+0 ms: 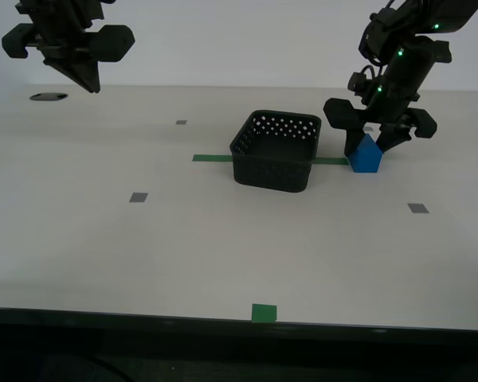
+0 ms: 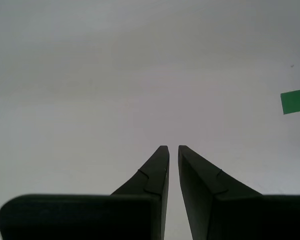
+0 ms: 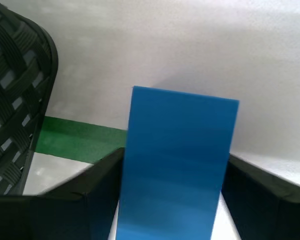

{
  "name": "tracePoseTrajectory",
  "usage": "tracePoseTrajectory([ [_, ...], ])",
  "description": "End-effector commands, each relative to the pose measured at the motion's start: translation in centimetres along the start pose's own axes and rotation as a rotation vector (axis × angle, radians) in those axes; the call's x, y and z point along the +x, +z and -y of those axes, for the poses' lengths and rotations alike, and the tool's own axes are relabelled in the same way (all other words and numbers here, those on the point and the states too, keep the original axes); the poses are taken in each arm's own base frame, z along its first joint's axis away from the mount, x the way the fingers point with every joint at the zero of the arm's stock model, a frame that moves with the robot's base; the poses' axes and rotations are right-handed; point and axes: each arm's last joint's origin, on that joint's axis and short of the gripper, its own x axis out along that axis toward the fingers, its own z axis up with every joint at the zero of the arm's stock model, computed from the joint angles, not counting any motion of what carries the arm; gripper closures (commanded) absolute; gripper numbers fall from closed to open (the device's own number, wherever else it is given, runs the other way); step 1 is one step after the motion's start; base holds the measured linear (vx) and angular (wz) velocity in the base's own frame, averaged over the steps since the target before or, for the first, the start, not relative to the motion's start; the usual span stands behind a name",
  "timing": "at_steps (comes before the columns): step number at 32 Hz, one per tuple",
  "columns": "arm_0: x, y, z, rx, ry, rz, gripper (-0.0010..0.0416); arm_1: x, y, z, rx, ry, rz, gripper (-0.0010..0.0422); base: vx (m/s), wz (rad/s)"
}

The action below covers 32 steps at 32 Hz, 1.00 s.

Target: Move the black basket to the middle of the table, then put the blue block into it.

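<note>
Standing at the bench (image 1: 103, 255), I see the basket (image 1: 275, 151) already near the middle, sitting across the green tape strip (image 1: 212, 157); that first part looks done. What is left is the block (image 1: 366, 155), which rests on the bench just beside the basket, on the exterior view's right, not yet inside.

The first claw (image 1: 373, 142) is down over the block, one finger on either side. In the first wrist view the block (image 3: 177, 165) fills the space between the two dark fingers (image 3: 97, 200), which sit against its sides or very nearly; I judge this a grip being taken, or just taken, though I cannot tell whether the pads are truly pressing. The block shows no clear lift off the bench.

The second claw (image 1: 72, 48) hangs high on the exterior view's left, well apart from everything. Its own camera shows the second claw (image 2: 173, 148) nearly closed, only a thin slit between the tips, with nothing in it.

The exterior view gives the layout: basket, block and both arms together. The first wrist view adds how the block sits between the fingers, with the basket's woven wall (image 3: 15, 115) close by. The second wrist view shows only bare bench and a green tape scrap (image 2: 295, 101).
</note>
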Motion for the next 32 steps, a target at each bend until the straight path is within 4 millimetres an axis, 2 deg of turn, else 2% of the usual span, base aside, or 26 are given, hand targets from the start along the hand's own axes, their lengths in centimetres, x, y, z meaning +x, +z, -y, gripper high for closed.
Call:
tracePoseTrajectory([
  [1,0.0,0.0,0.0,0.002,0.001,0.0,0.027,0.0,0.0,0.0,0.002,-0.003,0.002,0.039,0.0,0.0],
  [3,0.0,0.0,0.0,0.002,0.002,0.001,0.0332,0.0,0.0,0.0,0.002,-0.003,0.002,0.039,0.0,0.0],
  [7,-0.5,0.3,-0.1,0.0,0.005,0.011,0.0381,0.0,0.1,0.0,0.006,-0.003,0.005,0.0389,0.0,0.0],
  [8,-2.3,1.3,-0.6,-0.01,0.016,0.035,0.0408,0.0,0.1,0.0,0.016,-0.002,0.01,0.0389,0.0,0.0],
  [9,-2.8,1.6,-0.8,-0.016,0.025,0.048,0.041,0.0,0.1,0.0,0.019,-0.002,0.012,0.039,0.0,0.0],
  [10,-4.5,2.4,-1.2,-0.024,0.053,0.09,0.0404,0.0,0.2,-0.1,0.02,-0.001,0.016,0.0389,0.0,0.0],
  [11,-5.2,2.7,-1.4,-0.027,0.062,0.105,0.0405,0.0,0.2,-0.1,0.02,-0.001,0.021,0.0389,0.0,0.0],
  [12,-8.1,3.8,-2.4,-0.052,0.119,0.179,0.0406,0.0,0.3,-0.1,0.021,0.0,0.032,0.0389,0.0,0.0],
  [14,-9.4,4.2,-3.1,-0.066,0.144,0.204,0.0407,0.0,0.4,-0.1,0.021,0.0,0.038,0.039,0.0,0.0],
  [15,-11.4,4.5,-4.5,-0.099,0.174,0.245,0.0407,0.0,0.4,-0.1,0.021,0.001,0.045,0.0389,0.0,0.0],
  [16,-12.6,4.9,-6.0,-0.136,0.202,0.269,0.0406,0.0,0.5,-0.1,0.02,0.002,0.052,0.039,0.0,0.0],
  [17,-14.4,5.1,-10.2,-0.228,0.266,0.305,0.0407,0.0,0.8,-0.1,0.021,0.003,0.078,0.0389,0.0,0.0],
  [20,-14.6,4.2,-13.4,-0.291,0.301,0.299,0.0407,0.0,0.7,-0.1,0.021,0.001,0.075,0.0389,0.005,-0.005],
  [22,-14.0,2.9,-15.5,-0.338,0.317,0.255,0.0407,0.0,0.8,-0.2,0.02,0.001,0.084,0.0389,-0.008,0.009],
  [24,-13.1,2.0,-16.6,-0.362,0.32,0.214,0.0407,0.0,0.7,-0.3,0.023,0.003,0.082,0.0389,-0.008,0.01],
  [27,-11.6,1.0,-16.1,-0.356,0.304,0.16,0.0407,0.0,0.7,-0.3,0.023,0.003,0.081,0.039,0.006,-0.007],
  [29,-9.5,-0.3,-15.4,-0.337,0.29,0.114,0.0407,0.0,0.7,-0.5,0.026,0.005,0.083,0.039,-0.007,0.014],
  [32,-7.8,-1.4,-14.7,-0.322,0.283,0.09,0.0406,0.1,0.6,-0.4,0.028,0.004,0.079,0.039,0.0,0.0],
])
